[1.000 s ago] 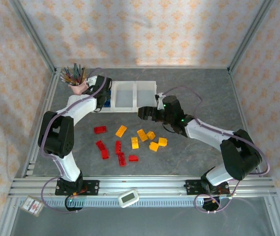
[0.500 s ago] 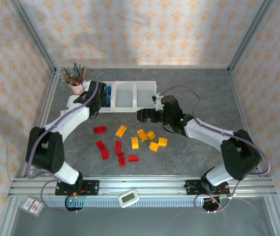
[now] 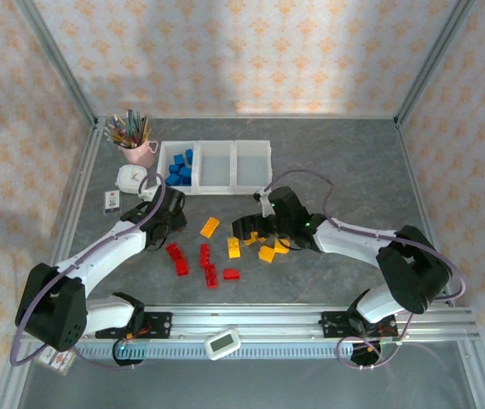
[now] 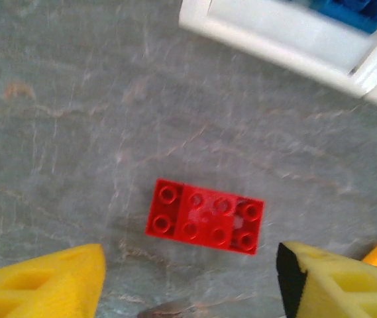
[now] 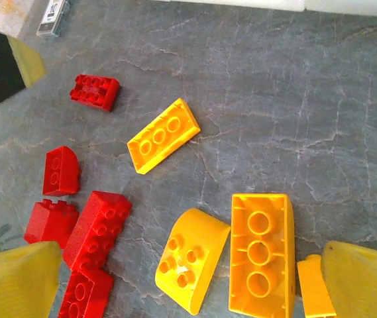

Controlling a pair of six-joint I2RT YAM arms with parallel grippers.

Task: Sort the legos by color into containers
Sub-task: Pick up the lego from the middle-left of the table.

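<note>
While blue bricks (image 3: 180, 168) already lay in the leftmost of the three bins (image 3: 216, 170) at the far side of the table (image 3: 344, 162), red and orange ones were scattered loose on the near side, so the sorting looked roughly a third done. The left gripper (image 4: 188, 291) hovered low over a red brick (image 4: 205, 216), its jaws spread wide and empty, one at each side of the wrist view. That brick lay flat, studs up, just near of the bins and left of the loose pile, a little beyond the jaws rather than between them. Its long axis ran left to right, close to parallel with the bins' near wall and with the line between the two jaws. I judged the step in hand to be the reach for this brick. The next move called for going a little farther forward and down. It would then either span the brick's full length or turn the wrist to pinch its short width. The right gripper (image 5: 191, 285), also fully spread and holding nothing, hung over the orange bricks (image 5: 261, 255). The largest, an oblong, pointed straight away from its jaws, well placed for a pinch across its narrow sides.
</note>
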